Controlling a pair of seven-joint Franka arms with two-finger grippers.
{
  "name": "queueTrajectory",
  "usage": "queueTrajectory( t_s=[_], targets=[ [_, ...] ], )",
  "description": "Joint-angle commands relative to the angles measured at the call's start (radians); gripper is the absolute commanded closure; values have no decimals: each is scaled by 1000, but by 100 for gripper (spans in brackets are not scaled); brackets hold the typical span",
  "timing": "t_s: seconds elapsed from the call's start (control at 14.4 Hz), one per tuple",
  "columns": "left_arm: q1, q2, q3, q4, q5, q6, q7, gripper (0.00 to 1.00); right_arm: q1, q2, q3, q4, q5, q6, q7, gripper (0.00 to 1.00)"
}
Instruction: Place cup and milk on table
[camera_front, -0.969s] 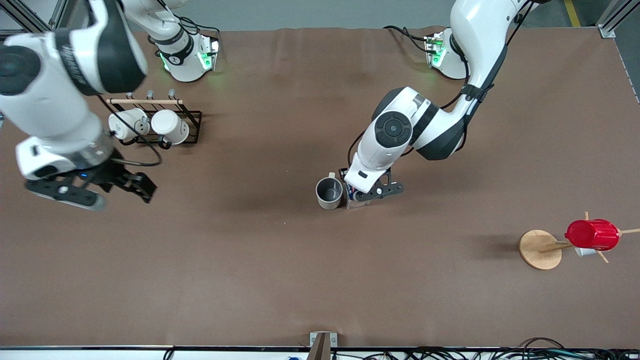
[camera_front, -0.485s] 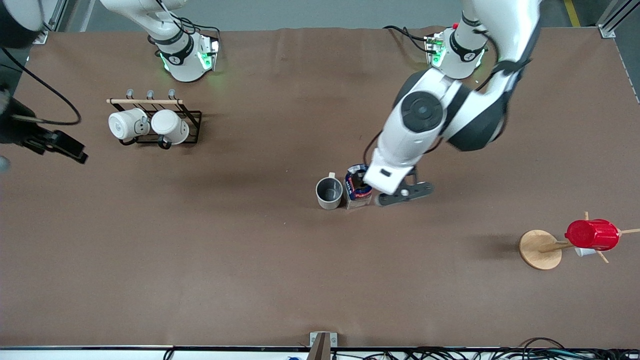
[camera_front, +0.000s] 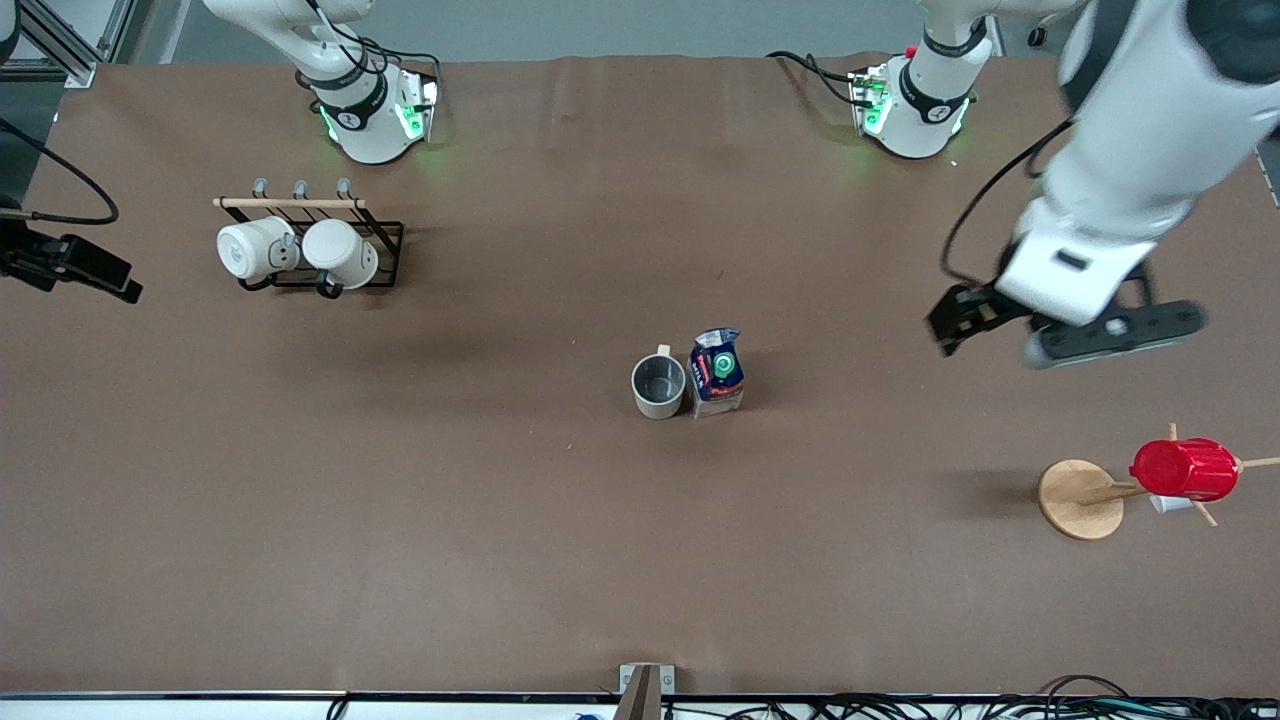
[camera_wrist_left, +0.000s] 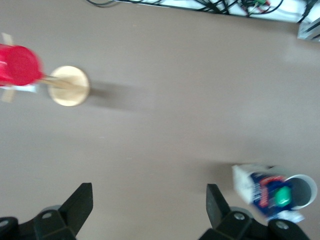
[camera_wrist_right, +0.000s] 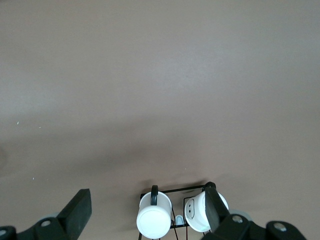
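Observation:
The cream-white cup (camera_front: 658, 386) with a grey inside stands upright in the middle of the brown table (camera_front: 500, 520). The blue and white milk carton (camera_front: 717, 372) with a green cap stands upright close beside it, toward the left arm's end. Both also show in the left wrist view, the milk (camera_wrist_left: 260, 192) and the cup (camera_wrist_left: 304, 189). My left gripper (camera_front: 1060, 335) is open and empty, raised over bare table toward the left arm's end, well away from the milk; its jaws (camera_wrist_left: 149, 200) stand wide apart. My right gripper (camera_front: 70, 265) is open and empty at the table's edge at the right arm's end (camera_wrist_right: 147, 200).
A black rack (camera_front: 380, 235) holds two white mugs (camera_front: 300, 252) near the right arm's base; it also shows in the right wrist view (camera_wrist_right: 172, 192). A red cup (camera_front: 1185, 468) hangs on a wooden stand (camera_front: 1078, 498) toward the left arm's end, nearer the front camera.
My left gripper let go of the milk, rose and swung away toward the left arm's end. My right gripper drew back to the table's edge. The milk's green cap now shows.

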Motion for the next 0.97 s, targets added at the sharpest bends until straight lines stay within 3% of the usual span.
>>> queueTrajectory(
  t_s=[0.0, 0.14, 0.21, 0.55, 0.9],
  targets=[
    [82, -60, -8, -22, -19, -79, 187, 0, -1, -3, 10, 8, 17, -11, -12, 0],
    [153, -118, 2, -61, -118, -109, 306, 0, -1, -3, 10, 6, 17, -11, -10, 0],
    [153, -163, 49, -109, -147, -109, 346, 0, -1, -3, 11, 6, 17, -11, -10, 0],
    [33, -310, 241, -278, -189, -110, 427, 0, -1, -3, 10, 8, 19, -26, -1, 0],
    [-31, -372, 278, -336, -180, -139, 432, 0, -1, -3, 10, 9, 19, -34, -10, 0]
  ],
)
